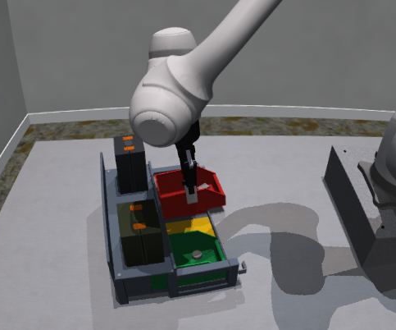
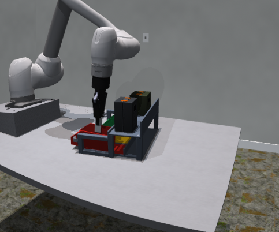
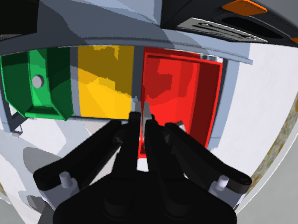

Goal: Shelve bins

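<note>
The gripper [image 1: 190, 195] [image 2: 98, 128] [image 3: 143, 117] points down and is shut on the red bin's side wall, the one beside the yellow spot. The red bin [image 1: 170, 206] [image 2: 95, 145] [image 3: 172, 82] is at the shelf's red end, its open front sticking out past the front edge and its back near the upper board. A pale part [image 1: 203, 186] [image 3: 180, 127] lies in it. The green bin [image 1: 183, 242] [image 2: 109, 122] [image 3: 54, 75] sits in its spot with a round part [image 1: 197, 254] [image 3: 37, 81]. The yellow mark [image 1: 201, 226] [image 2: 122, 139] [image 3: 105, 95] is bare. No yellow bin is seen.
The blue-grey shelf [image 1: 205, 268] [image 2: 111, 145] has a low upper board and a tall back panel [image 2: 149, 118]. A black case [image 1: 130, 174] [image 2: 125, 115] stands on the board behind the red bin. An olive case [image 1: 142, 248] [image 2: 145, 106] stands behind the green bin.
</note>
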Motion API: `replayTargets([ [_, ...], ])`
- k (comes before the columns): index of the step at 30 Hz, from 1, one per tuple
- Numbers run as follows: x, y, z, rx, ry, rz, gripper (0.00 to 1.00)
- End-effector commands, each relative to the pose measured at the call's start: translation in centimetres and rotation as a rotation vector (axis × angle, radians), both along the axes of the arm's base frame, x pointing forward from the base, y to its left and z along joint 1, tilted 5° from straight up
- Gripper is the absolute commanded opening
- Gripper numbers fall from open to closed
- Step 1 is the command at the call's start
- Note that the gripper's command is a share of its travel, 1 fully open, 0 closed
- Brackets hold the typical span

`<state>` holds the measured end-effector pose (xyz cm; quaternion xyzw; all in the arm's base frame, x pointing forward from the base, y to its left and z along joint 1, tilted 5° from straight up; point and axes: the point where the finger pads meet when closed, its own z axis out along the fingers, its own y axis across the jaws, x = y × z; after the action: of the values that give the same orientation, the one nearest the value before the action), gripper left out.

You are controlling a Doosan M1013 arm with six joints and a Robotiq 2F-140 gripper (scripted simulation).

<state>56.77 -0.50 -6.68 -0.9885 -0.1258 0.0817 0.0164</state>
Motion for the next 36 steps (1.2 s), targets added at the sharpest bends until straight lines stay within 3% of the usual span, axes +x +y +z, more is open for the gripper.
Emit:
replayTargets([
  [1, -0.02, 0.0, -0.02, 0.001, -0.004, 0.0, 0.1],
  [29, -0.08, -0.01, -0.11, 0.004, -0.017, -0.001, 0.1],
  [30, -0.08, -0.01, -0.11, 0.004, -0.017, -0.001, 0.15],
  [36, -0.09, -0.01, -0.11, 0.004, -0.017, -0.001, 0.15],
])
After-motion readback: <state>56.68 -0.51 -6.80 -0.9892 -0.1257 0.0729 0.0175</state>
